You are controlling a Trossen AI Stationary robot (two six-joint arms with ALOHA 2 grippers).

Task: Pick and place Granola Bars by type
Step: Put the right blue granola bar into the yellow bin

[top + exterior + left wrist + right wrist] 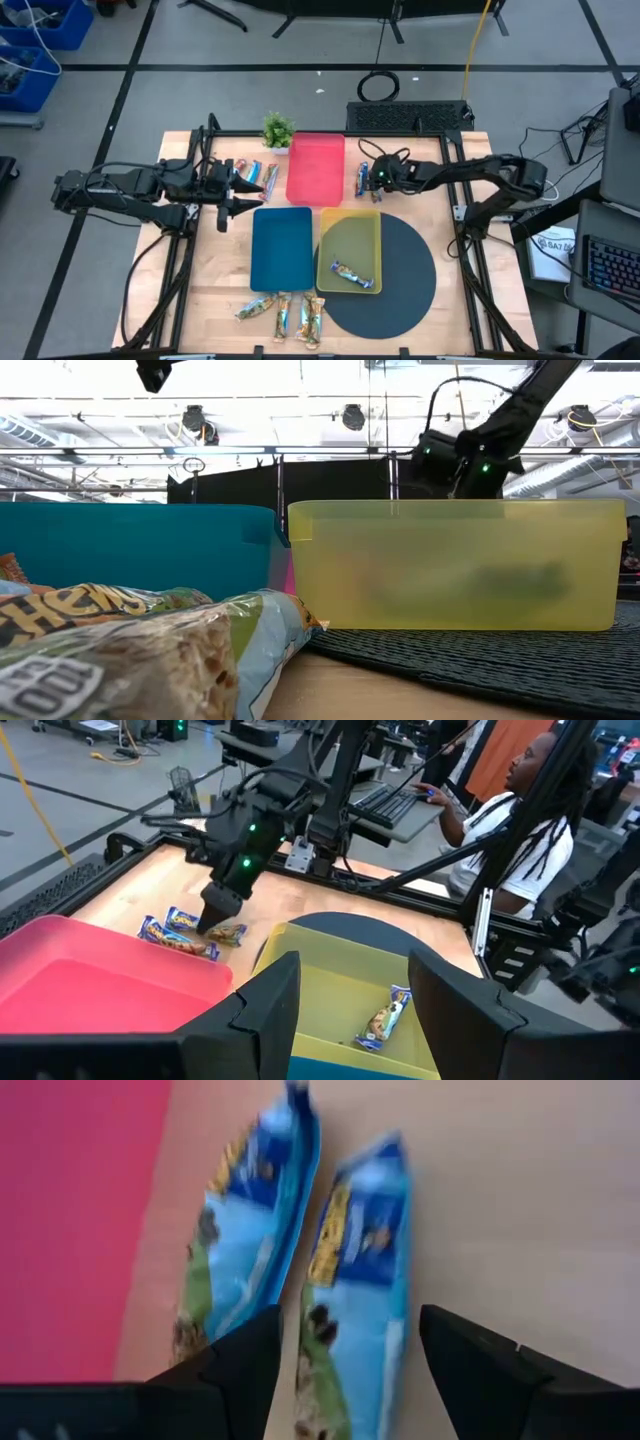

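Hovering with fingers spread, the right end effector (345, 1365) straddles 1 of 2 blue Granola Bars (355, 1290) beside the red tray (315, 168), upper centre of the high view. Light, crinkly and slippery, it wants a mid-length pinch. The left end effector (345, 1010) waits open.

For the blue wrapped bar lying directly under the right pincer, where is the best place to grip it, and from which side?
Grip the blue wrapped bar across its narrow middle, from straight above: it lies flat, and the open right pincer already straddles it. A second blue bar lies close alongside.
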